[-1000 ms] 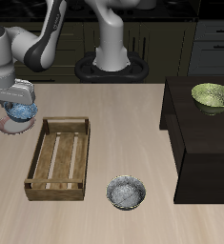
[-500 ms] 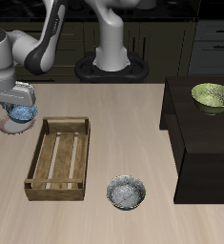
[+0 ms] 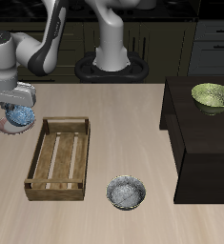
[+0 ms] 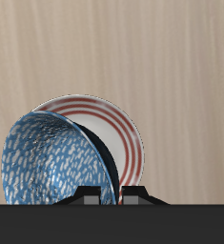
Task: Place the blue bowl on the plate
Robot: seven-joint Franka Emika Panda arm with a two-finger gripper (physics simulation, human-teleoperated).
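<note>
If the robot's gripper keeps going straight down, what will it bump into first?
Probably the round plate with the pinkish-red rim. The gripper, pointing down, holds the bright blue speckled bowl by its rim, so the bowl's underside likely touches first. The gap is hard to judge.

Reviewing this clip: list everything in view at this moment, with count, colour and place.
blue bowl: one, bright blue with white speckles, tilted over the plate, rim between the gripper's fingers.
plate: one, pale centre with red-striped rim, near the table's edge beside the tray.
wooden tray: one, brown, slatted, mid-table.
grey speckled bowl: one, near the table's front edge.
yellow-green bowl: one, on the dark cabinet.
dark cabinet: one, black, on the table's right side.
table: one, light wood.
gripper: one, closed on the blue bowl's rim.
</note>
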